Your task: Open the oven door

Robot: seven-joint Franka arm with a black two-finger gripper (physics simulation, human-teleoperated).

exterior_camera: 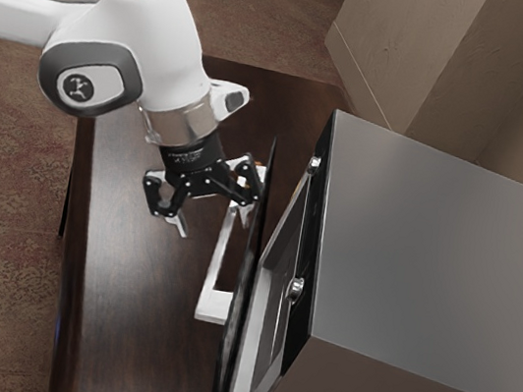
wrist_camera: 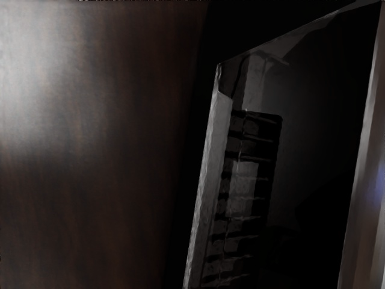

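The hand [exterior_camera: 213,221] is spread wide with nothing gripped, one finger by the handle [exterior_camera: 214,268]. Just beyond that finger, the door [exterior_camera: 239,302] stands ajar; opening it further should bring it handward.

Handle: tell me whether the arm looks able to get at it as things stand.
Likely yes: the tool is open right by the handle, and I see nothing in the way between them.
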